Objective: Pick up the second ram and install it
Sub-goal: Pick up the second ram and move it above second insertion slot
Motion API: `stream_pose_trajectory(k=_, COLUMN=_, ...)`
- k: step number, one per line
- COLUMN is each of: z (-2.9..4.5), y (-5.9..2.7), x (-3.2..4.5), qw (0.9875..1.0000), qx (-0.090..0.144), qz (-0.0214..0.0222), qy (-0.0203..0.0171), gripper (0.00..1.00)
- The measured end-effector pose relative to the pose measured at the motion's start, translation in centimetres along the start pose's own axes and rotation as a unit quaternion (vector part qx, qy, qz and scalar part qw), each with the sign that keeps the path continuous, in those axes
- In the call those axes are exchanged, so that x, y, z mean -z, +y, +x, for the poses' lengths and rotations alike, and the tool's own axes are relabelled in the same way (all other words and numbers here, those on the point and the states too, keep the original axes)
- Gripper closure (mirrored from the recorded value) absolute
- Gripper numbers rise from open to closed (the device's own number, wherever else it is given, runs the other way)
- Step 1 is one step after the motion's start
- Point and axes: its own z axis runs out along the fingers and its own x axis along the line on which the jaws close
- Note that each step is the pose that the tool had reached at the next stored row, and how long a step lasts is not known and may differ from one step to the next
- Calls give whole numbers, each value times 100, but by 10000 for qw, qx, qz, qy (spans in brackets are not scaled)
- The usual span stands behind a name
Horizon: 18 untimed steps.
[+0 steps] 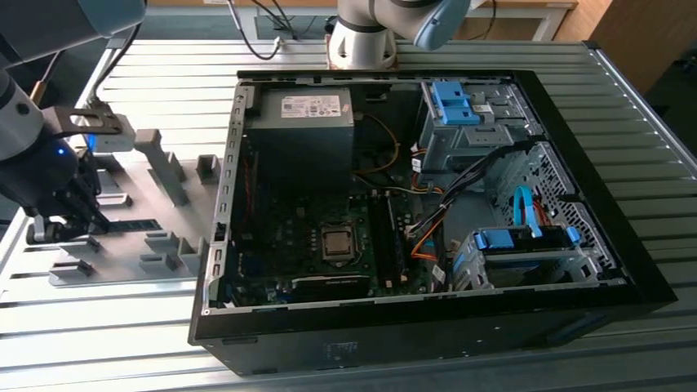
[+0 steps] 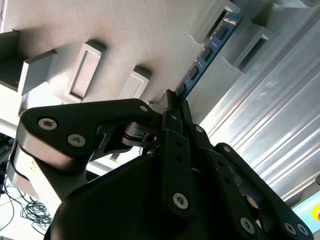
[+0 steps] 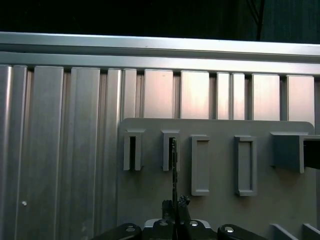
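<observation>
The second ram (image 2: 207, 50) is a thin blue board with small black chips, standing on edge on the grey fixture plate (image 1: 130, 184), its far end between two grey blocks. In the first wrist view the ram (image 3: 173, 162) shows edge-on as a thin dark line. My gripper (image 2: 173, 101) is shut on the ram's near end, the black fingers (image 2: 172, 145) pressed together on it. In the exterior view my gripper (image 1: 68, 219) hangs over the plate at the exterior view's left, with the ram (image 1: 136, 223) as a dark strip beside it.
The open computer case (image 1: 610, 269) lies at the exterior view's right of the plate, with the motherboard's CPU socket (image 1: 338, 243) and black memory slots (image 1: 384, 237) inside. Grey fixture blocks (image 2: 87, 70) rise from the plate. Ribbed aluminium table (image 3: 60, 150) lies around it.
</observation>
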Motion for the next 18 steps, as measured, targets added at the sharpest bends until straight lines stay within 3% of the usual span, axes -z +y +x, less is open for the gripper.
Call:
stream_pose_trajectory(k=4, z=0, y=0, x=8, qw=10000, qx=0, qz=0, qy=0, gripper=86)
stream_pose_trajectory(k=6, z=-3, y=2, x=60, qw=10000, qx=0, qz=0, qy=0, gripper=86)
stream_pose_trajectory(k=18, z=-4, y=2, x=87, qw=10000, qx=0, qz=0, qy=0, gripper=86)
